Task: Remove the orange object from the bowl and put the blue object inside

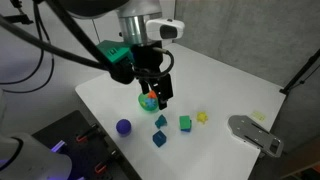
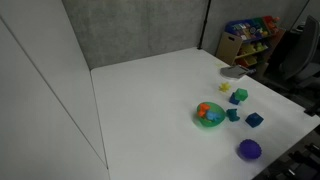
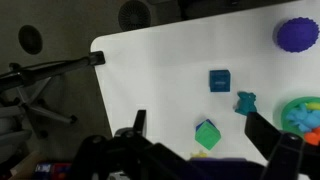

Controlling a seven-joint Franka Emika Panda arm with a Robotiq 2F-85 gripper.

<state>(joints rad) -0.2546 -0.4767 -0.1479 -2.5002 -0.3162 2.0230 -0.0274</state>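
Orange-red and angular, the orange object [image 2: 203, 109] is shown lying in the bowl [image 2: 213, 123]. The gripper [image 1: 157, 95] is held high above the table with its jaws apart, presumably so that this block can be grasped first. The purple object [image 2: 249, 150], a bumpy dark ball, is seen resting on the table [image 2: 150, 100], clear of the bowl.

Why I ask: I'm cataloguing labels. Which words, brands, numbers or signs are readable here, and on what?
None readable.
No print shows on the bowl, ball or green cube.
Any gripper marking is too small to read.
The shelf bins behind are too blurred to read.
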